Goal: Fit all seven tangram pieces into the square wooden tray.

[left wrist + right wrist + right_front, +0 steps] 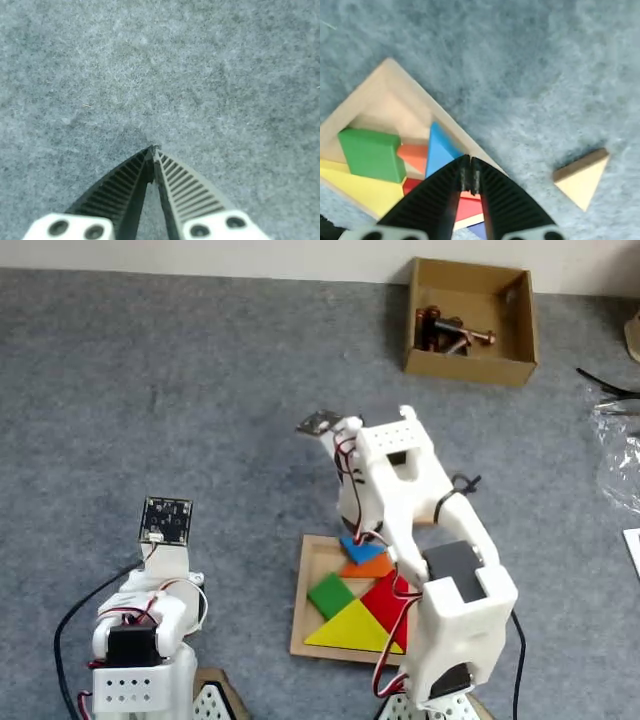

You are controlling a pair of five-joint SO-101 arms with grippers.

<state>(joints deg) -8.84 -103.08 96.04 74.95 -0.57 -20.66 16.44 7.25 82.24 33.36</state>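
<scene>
Right gripper (470, 169) pressed closed and held nothing, tips stood over the tray (447, 122) rim, blue piece (440, 147) just under them, green piece (370, 152), orange piece (415, 157), yellow piece (360, 187) and red piece (467, 207) lay inside nearby, pale triangle (582, 182) sat apart outside on the carpet (545, 75), left gripper (152, 151) closed above carpet.

My right tool (470, 161) hangs over the far edge of the wooden tray (298, 620), with tangram pieces (355, 628) inside. A loose triangle piece (582, 182) lies on the tabletop (200, 390) just outside. My left tool (153, 149) is well left; a cardboard box (470, 320) stands far behind.
</scene>
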